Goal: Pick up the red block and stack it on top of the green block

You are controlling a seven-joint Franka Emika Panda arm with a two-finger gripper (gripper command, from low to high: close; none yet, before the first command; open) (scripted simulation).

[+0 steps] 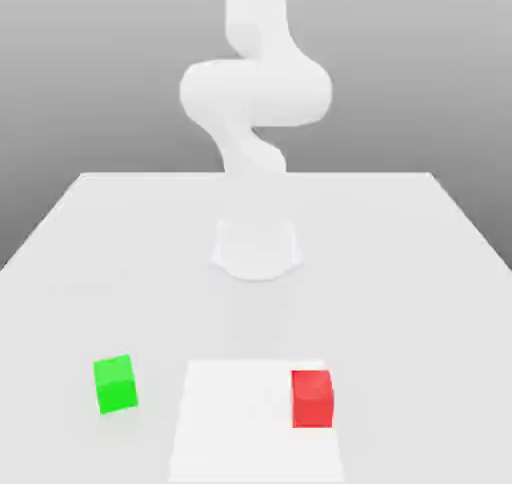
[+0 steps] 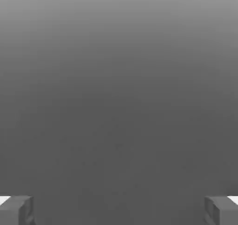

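Red block [image 1: 312,399], a small matte cube with flat, evenly coloured faces, sits on the white counter [image 1: 90,272] toward the exterior view's right, near the front edge. You can see it resting on the right-hand margin of a slightly brighter white rectangular patch [image 1: 240,412] marked on the counter surface. Well apart from it, toward the exterior view's left, stands the green block [image 1: 116,384], a matte cube of about the same build, turned a little so one side face shows. Both cubes sit flat on the counter and touch nothing else.

Behind them you have the smooth white arm [image 1: 255,92], rounded and glossless, rising from a circular base [image 1: 256,248] at the counter's middle and curving upward out of the picture.

In the hand view the tool [image 2: 119,210] shows two grey, squared fingertips [image 2: 16,210] set far apart at opposite edges, so it stands wide open with nothing between them, against a plain grey background. Neither cube appears between or near the fingertips there.
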